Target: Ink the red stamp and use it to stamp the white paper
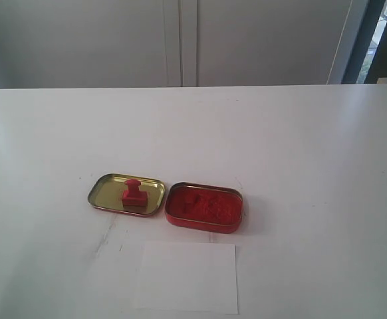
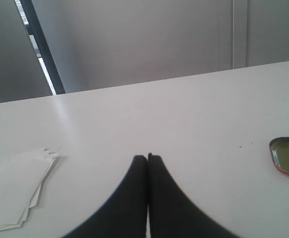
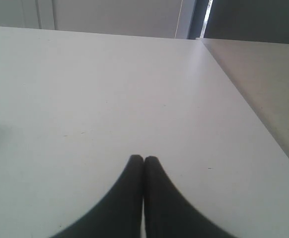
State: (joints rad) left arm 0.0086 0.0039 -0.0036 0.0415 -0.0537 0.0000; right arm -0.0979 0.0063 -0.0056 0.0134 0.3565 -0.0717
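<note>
**Red stamp in lid, both grippers closed**

The red stamp (image 1: 133, 193) stood upright in the gold lid (image 1: 106, 191), just beside the open red ink tin (image 1: 201, 224). The white paper (image 1: 187, 276) lay flat nearby. The left gripper (image 2: 147, 157) and the right gripper (image 3: 143, 158) were pinched together, empty.

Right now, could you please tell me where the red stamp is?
In the exterior view the red stamp stands upright in the gold lid, left of centre, with the red ink tin to its right and the white paper nearer the camera.
</note>
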